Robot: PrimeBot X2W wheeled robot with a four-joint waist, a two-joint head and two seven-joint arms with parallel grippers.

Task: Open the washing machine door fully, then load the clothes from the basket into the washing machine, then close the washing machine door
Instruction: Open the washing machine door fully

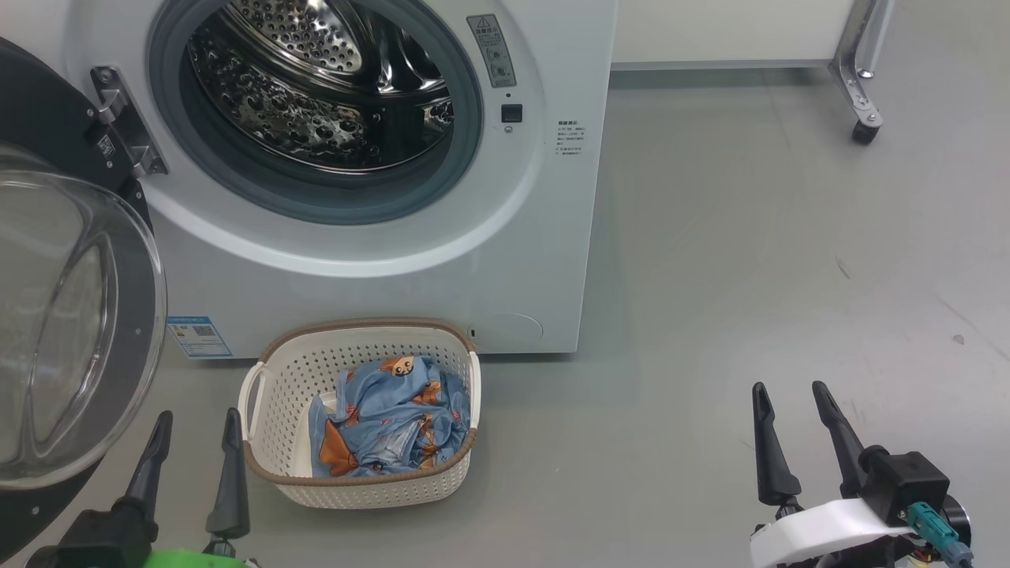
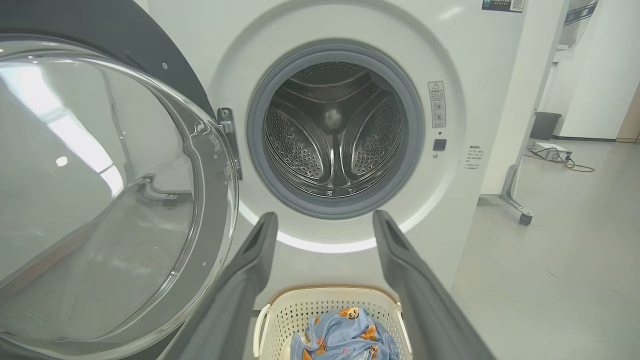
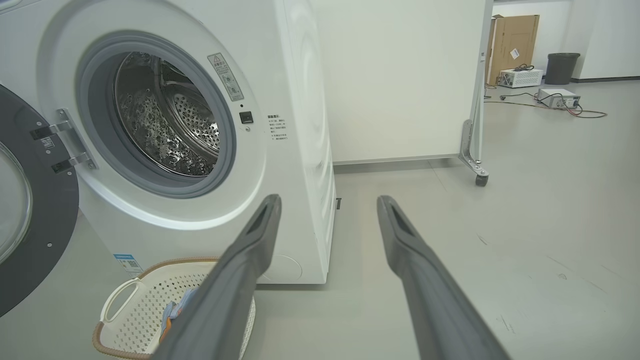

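We see the white washing machine (image 1: pixel 513 237) with its door (image 1: pixel 71 315) swung wide open at the left, black rim around bulging clear glass. Just before it on the floor stands the cream basket (image 1: pixel 276 410), upright, holding the crumpled light blue clothes (image 1: pixel 390 418) printed with orange-brown figures.

Smooth grey floor (image 1: pixel 750 237) ahead of me, washing machine (image 1: pixel 521 268) standing on it, basket (image 1: pixel 288 379) set down just before its front, metal caster leg (image 1: pixel 862 118) to my right, farther back I see a dark bin (image 3: pixel 561 67), cardboard box (image 3: pixel 515 40), cabled equipment boxes (image 3: pixel 559 97)
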